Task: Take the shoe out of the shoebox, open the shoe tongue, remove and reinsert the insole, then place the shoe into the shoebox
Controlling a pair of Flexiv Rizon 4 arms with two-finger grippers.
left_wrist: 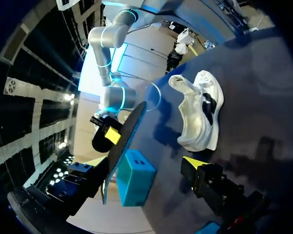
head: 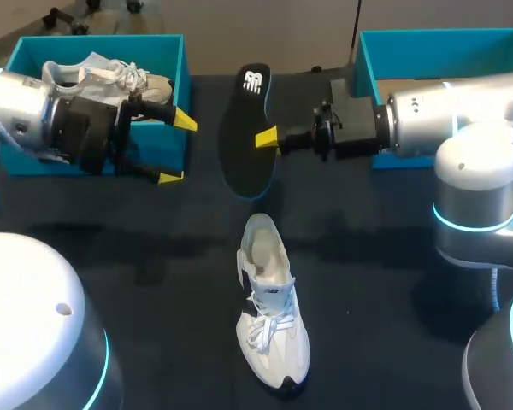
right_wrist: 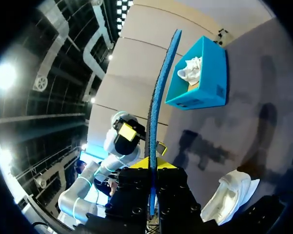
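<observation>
A white shoe (head: 271,318) lies on the dark table, toe toward the front edge; it also shows in the left wrist view (left_wrist: 201,117) and right wrist view (right_wrist: 233,195). The black insole (head: 249,128) hangs above the table, and my right gripper (head: 268,138) is shut on its side edge. In the right wrist view the insole (right_wrist: 161,92) stands edge-on between the shut fingers of that gripper (right_wrist: 151,166). My left gripper (head: 178,149) stands open just left of the insole, holding nothing. Its own view shows the insole (left_wrist: 123,148) edge-on ahead of its spread fingers (left_wrist: 144,163).
A teal shoebox (head: 174,56) at the back left holds a second white shoe (head: 107,75), right behind my left gripper. Another teal box (head: 449,38) stands at the back right behind my right arm. The left box shows in the wrist views too (left_wrist: 135,178) (right_wrist: 201,80).
</observation>
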